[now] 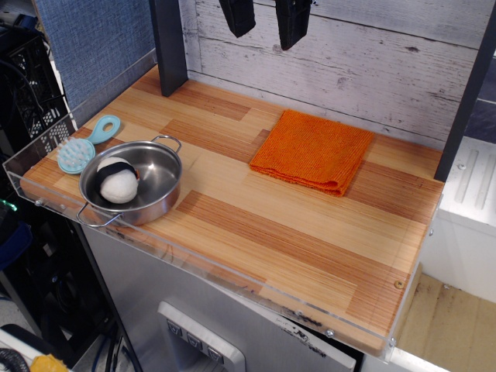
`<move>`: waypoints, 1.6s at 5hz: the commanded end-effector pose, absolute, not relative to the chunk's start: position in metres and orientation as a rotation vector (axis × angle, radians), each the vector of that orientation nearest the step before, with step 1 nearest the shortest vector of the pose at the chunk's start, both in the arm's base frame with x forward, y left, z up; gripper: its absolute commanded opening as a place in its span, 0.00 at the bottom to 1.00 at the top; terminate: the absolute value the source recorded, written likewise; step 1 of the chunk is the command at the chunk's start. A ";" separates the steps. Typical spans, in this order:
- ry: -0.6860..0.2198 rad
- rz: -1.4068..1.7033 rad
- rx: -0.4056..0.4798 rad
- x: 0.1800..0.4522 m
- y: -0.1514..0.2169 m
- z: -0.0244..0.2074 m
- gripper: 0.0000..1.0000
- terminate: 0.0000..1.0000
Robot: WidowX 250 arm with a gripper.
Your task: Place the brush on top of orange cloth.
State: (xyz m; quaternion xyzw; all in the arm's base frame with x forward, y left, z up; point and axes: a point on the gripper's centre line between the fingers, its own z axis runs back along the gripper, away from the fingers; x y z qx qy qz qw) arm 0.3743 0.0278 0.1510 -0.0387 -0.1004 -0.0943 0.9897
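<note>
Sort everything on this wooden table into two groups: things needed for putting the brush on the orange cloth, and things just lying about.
Needed:
brush
orange cloth
gripper, hanging above, fingers apart

Just lying about:
steel pot
black-and-white ball inside the pot

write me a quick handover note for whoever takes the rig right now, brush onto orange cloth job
Pincer: raised at the top of the view, above the back of the table, fingers apart, holding nothing.
Brush: lying flat at the left edge of the table, just behind the steel pot, which holds a black-and-white ball.
Orange cloth: folded flat towards the back right, nothing on it.
Done: nothing yet.
Left: reach the brush, grasp it, carry it over and set it on the cloth.
</note>
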 end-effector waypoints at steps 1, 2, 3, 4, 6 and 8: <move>-0.202 -0.189 -0.078 0.374 0.028 0.151 1.00 0.00; -0.193 -0.212 -0.051 0.377 0.028 0.146 1.00 0.00; -0.187 -0.194 -0.009 0.360 0.047 0.137 1.00 0.00; -0.171 -0.153 0.050 0.326 0.092 0.129 1.00 0.00; -0.155 0.036 0.078 0.278 0.165 0.118 1.00 0.00; -0.085 0.126 0.063 0.273 0.211 0.093 1.00 0.00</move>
